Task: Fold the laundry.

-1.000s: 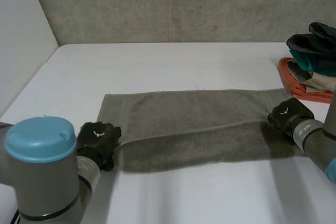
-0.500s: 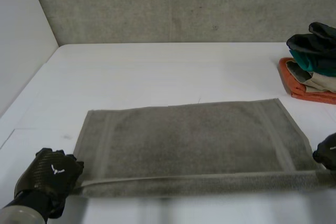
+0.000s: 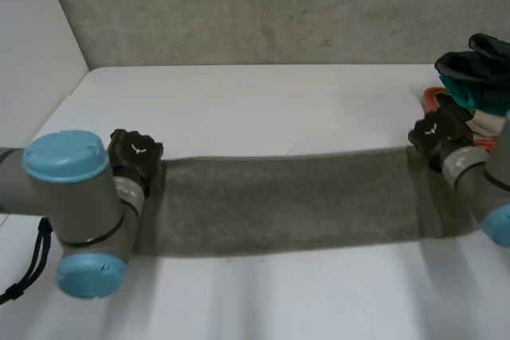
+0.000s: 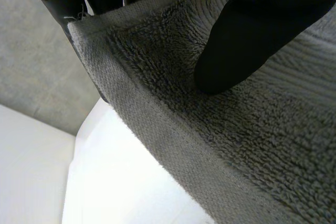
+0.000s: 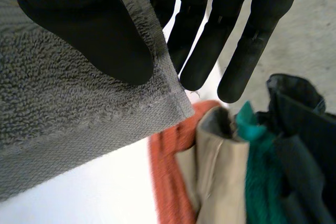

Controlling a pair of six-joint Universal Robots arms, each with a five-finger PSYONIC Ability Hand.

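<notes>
A grey towel (image 3: 287,201) hangs stretched across the table between both hands, as a long doubled band. My left hand (image 3: 135,153) holds its left end. In the left wrist view the thumb (image 4: 257,30) presses the towel (image 4: 252,145) against the fingers behind it, at a hemmed corner. My right hand (image 3: 437,134) holds the right end. In the right wrist view its thumb (image 5: 89,24) pinches the towel's corner (image 5: 63,108) against straight fingers (image 5: 210,45) behind.
A pile of folded cloths (image 3: 478,85) in orange, beige, teal and black lies at the table's right edge, just beyond my right hand, and in the right wrist view the pile (image 5: 252,161) is close to the fingertips. The white table (image 3: 263,101) ends at a grey back wall.
Half a second ago both hands held the towel's near edge low at the front with the towel spread flat. They have since carried that edge away from me, over the towel.
</notes>
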